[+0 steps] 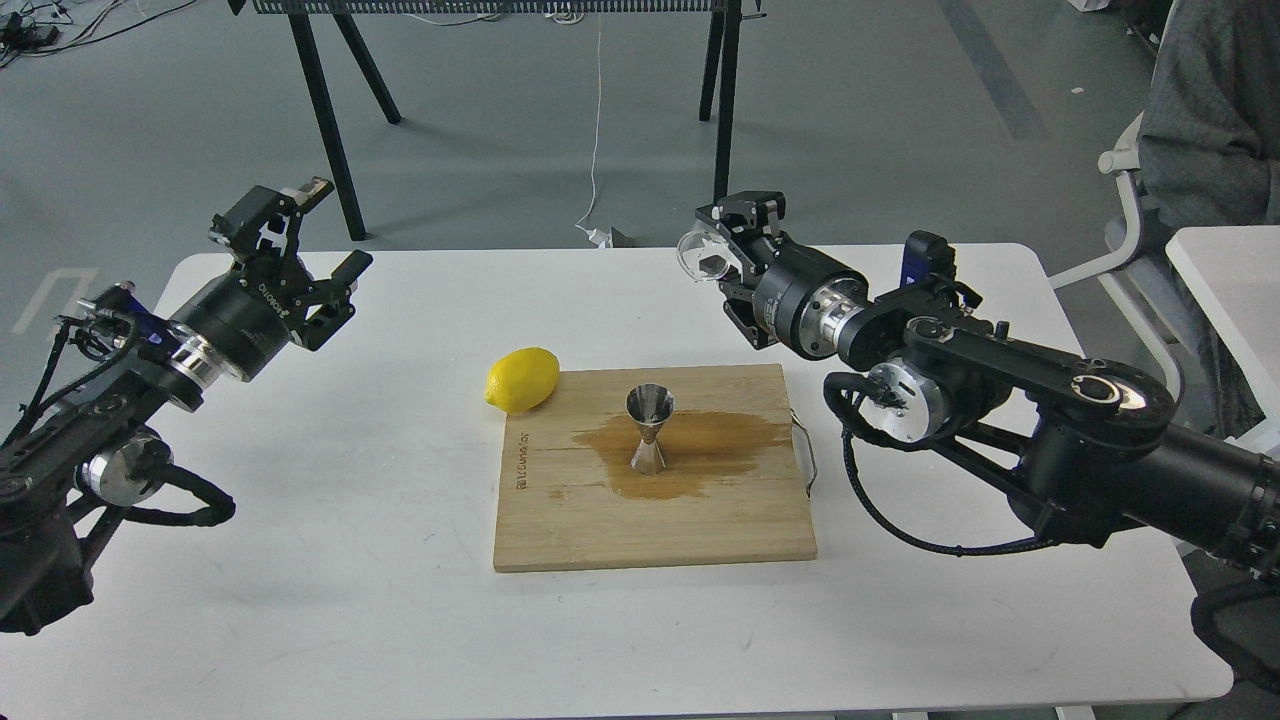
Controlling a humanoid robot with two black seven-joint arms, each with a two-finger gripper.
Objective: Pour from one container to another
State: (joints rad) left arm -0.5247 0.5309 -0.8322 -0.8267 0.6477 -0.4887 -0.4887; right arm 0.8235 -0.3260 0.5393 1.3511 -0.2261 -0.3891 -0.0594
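Observation:
The steel jigger [648,429] stands upright on the wooden board [600,530], in the middle of a brown wet stain [710,445]. My right gripper [728,250] is raised over the table's far side, up and to the right of the jigger, shut on the clear cup [698,256]. The cup lies tipped on its side, mouth toward the left. My left gripper [315,235] hangs open over the table's far left corner, holding nothing.
A yellow lemon [522,379] lies at the board's far left corner. The white table [300,600] ends just behind the right gripper. Black stand legs [722,110] rise behind it. A chair and a second table [1225,290] are at the right.

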